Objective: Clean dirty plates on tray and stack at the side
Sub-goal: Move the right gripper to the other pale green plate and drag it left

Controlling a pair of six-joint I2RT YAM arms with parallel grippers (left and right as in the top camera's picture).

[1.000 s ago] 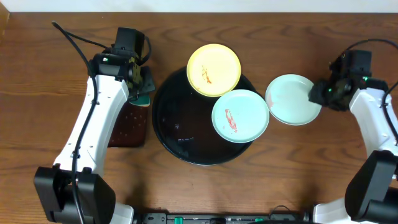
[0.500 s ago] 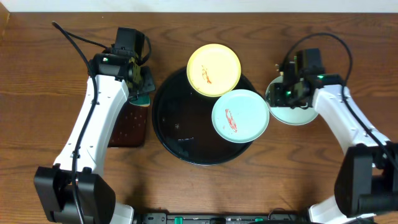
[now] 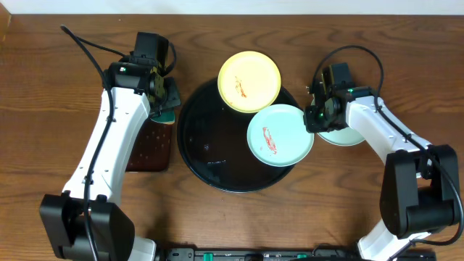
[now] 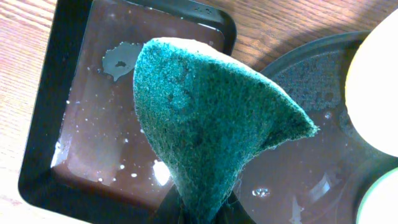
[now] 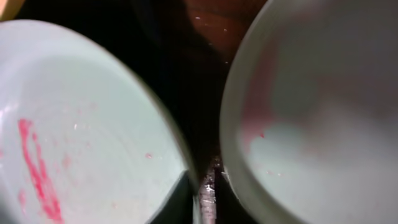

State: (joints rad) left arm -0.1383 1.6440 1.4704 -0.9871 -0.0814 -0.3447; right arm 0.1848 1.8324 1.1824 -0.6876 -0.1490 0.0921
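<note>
The right gripper (image 3: 312,119) is low in the narrow gap between two plates, and its wrist view is too dark and blurred to tell whether the fingers are apart or together. Just to its left is the rim of the smeared aqua plate (image 3: 279,135), on the tray (image 3: 206,148). Just to its right is the side plate (image 3: 344,136), off the tray on the table. Beyond the aqua one lies the yellow plate (image 3: 249,81), streaked red and overhanging the tray's far rim. The left gripper (image 4: 198,214) is clamped on a green sponge (image 4: 205,118) above a wet rectangular tray (image 4: 78,124). The step in hand looks like taking the smeared aqua plate. Next it likely needs a firm pinch on that rim, lifted clear of its neighbour and brought to the sponge.
</note>
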